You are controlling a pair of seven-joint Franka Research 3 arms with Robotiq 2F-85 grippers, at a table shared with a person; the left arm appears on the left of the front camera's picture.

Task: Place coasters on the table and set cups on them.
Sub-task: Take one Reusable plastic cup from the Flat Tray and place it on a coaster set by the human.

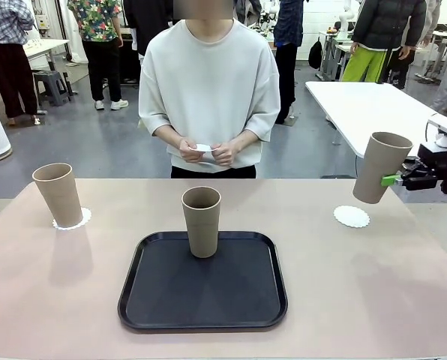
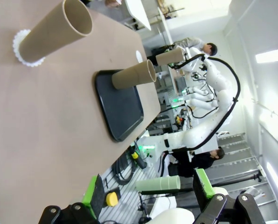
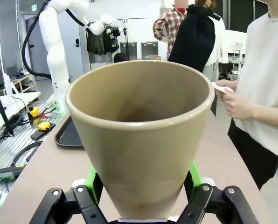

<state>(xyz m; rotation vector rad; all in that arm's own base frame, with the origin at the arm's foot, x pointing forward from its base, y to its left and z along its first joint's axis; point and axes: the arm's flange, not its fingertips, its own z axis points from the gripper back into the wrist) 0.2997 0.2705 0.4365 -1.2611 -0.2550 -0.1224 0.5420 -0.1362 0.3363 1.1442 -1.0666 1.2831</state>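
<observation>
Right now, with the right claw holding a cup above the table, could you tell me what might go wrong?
1. The held cup hangs tilted in the right claw; lowered like that, it may tip or miss the right coaster.
2. That thin coaster could slide under the cup's base.
3. The third coaster is in the person's hands, so the tray cup has no spot yet.

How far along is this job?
Done: one cup stands on the left coaster. In hand: right gripper holds a second cup, tilted, near the right coaster. To do: third cup stands on the tray; the person's hands hold a white disc, likely the last coaster.
</observation>
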